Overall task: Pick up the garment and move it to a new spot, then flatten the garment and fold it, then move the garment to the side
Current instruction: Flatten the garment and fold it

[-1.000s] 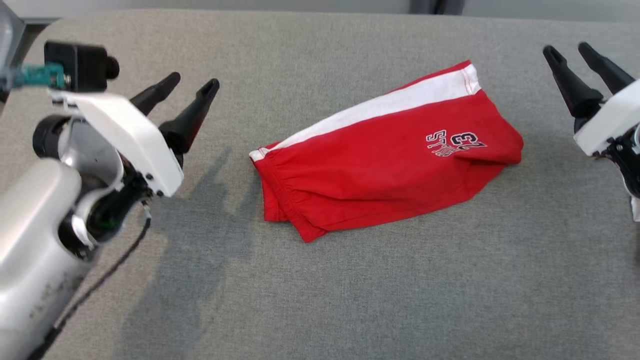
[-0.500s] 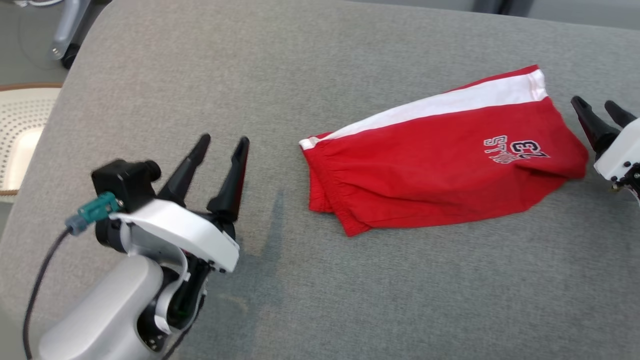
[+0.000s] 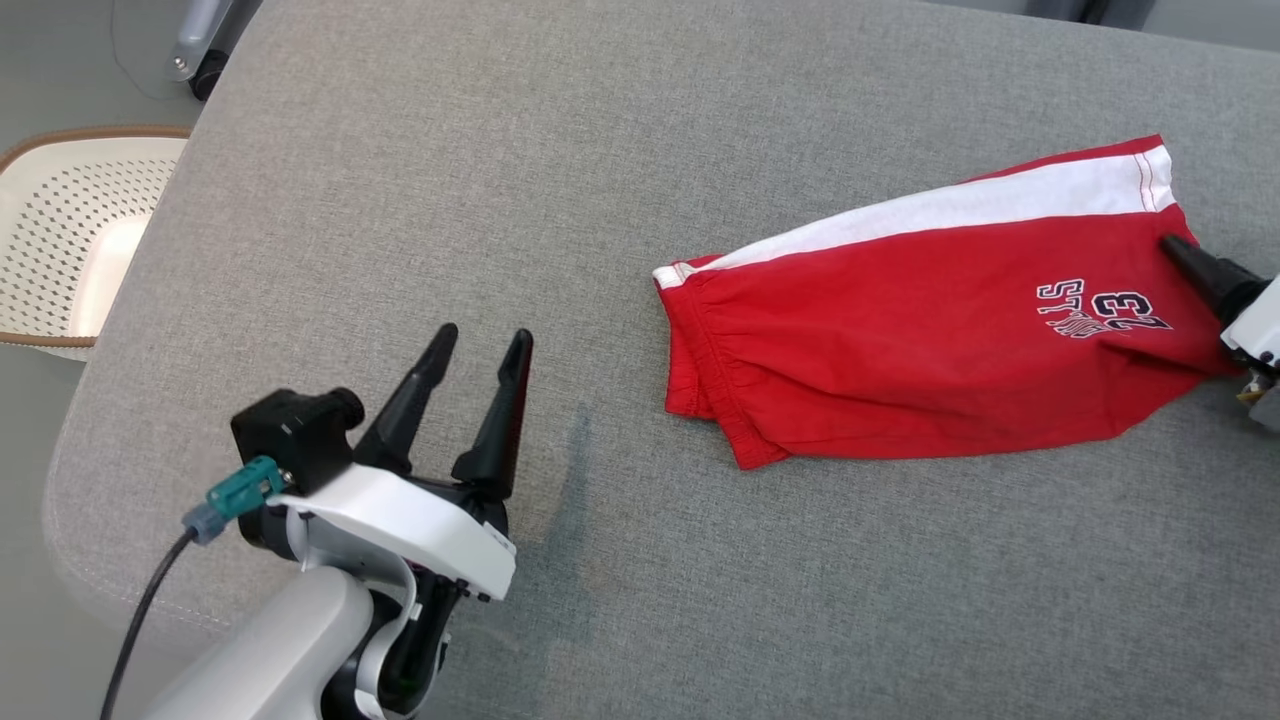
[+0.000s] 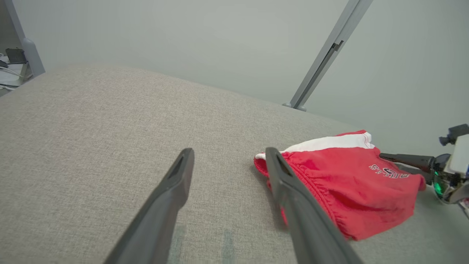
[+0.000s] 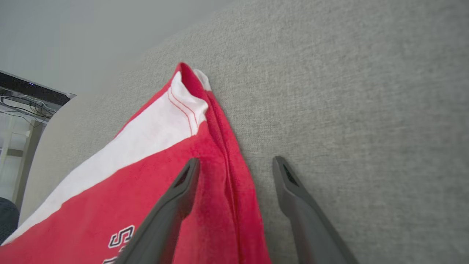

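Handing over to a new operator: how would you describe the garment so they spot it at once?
Find the wide grey cushion. On its right half lie red shorts, one end at the right gripper. A white side stripe and a printed number set them apart from the plain cushion and the white basket off its left edge.

Perhaps "ST" and "23" on red shorts (image 3: pixel 900 340)

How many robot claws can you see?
2. The left gripper is open over the grey cushion, left of the red shorts; the right gripper is open astride the shorts' hem edge.
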`<state>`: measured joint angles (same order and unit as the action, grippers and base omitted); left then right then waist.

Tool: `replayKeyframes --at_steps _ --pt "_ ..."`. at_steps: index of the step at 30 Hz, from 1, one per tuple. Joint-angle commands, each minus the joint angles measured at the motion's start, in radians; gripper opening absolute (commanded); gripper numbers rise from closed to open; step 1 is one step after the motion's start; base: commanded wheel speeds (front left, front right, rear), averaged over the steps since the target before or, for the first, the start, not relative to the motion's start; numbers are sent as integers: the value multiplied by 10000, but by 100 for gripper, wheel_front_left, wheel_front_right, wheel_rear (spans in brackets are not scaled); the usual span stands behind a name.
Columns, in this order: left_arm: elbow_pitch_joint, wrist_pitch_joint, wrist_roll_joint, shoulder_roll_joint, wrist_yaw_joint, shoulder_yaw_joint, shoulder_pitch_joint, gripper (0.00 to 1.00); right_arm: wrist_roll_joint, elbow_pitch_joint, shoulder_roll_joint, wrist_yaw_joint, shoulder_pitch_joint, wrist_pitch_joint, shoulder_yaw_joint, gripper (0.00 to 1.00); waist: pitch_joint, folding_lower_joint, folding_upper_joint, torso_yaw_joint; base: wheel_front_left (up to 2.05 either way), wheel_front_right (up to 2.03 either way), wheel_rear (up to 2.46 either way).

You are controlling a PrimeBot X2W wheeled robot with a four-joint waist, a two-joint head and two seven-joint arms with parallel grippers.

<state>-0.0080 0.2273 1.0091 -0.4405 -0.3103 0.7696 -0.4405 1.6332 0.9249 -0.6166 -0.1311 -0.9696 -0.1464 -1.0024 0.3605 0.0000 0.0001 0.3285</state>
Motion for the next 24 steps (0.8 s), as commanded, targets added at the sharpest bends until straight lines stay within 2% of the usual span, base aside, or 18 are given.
replayKeyframes --at_steps 1,2,3,4,5,8,10,19,24 --pt "-3 74 -25 13 -28 -62 79 100 105 -183 344 6 557 -392 -140 94 -29 0 -1 7 0 0 0" --pt "8 102 -2 53 -9 -78 129 100 187 -278 347 6 565 -421 -91 63 -49 0 -1 7 0 0 0" --pt "24 113 12 95 9 -78 177 100 168 -343 337 6 550 -387 -57 40 -74 0 -1 6 0 0 0" --pt "48 125 13 137 26 -76 206 100 148 -382 324 6 541 -353 -37 33 -110 0 -1 8 0 0 0" --pt "66 124 15 171 42 -71 221 100 133 -425 319 6 536 -323 -13 30 -144 0 -1 10 0 0 0" --pt "112 138 14 220 72 -37 225 100 127 -532 348 4 522 -250 46 27 -199 0 -1 6 0 0 0" --pt "153 143 12 259 82 -13 227 100 54 -620 339 4 473 -69 120 0 -244 0 -1 -7 0 0 0" --pt "367 230 -206 309 224 57 354 100 221 -907 191 4 1047 1243 723 0 -941 0 -1 -237 0 0 0" --pt "628 336 -812 160 -126 -77 754 100 414 -1446 178 4 1955 1779 1016 0 -1644 0 -1 -690 0 0 0"
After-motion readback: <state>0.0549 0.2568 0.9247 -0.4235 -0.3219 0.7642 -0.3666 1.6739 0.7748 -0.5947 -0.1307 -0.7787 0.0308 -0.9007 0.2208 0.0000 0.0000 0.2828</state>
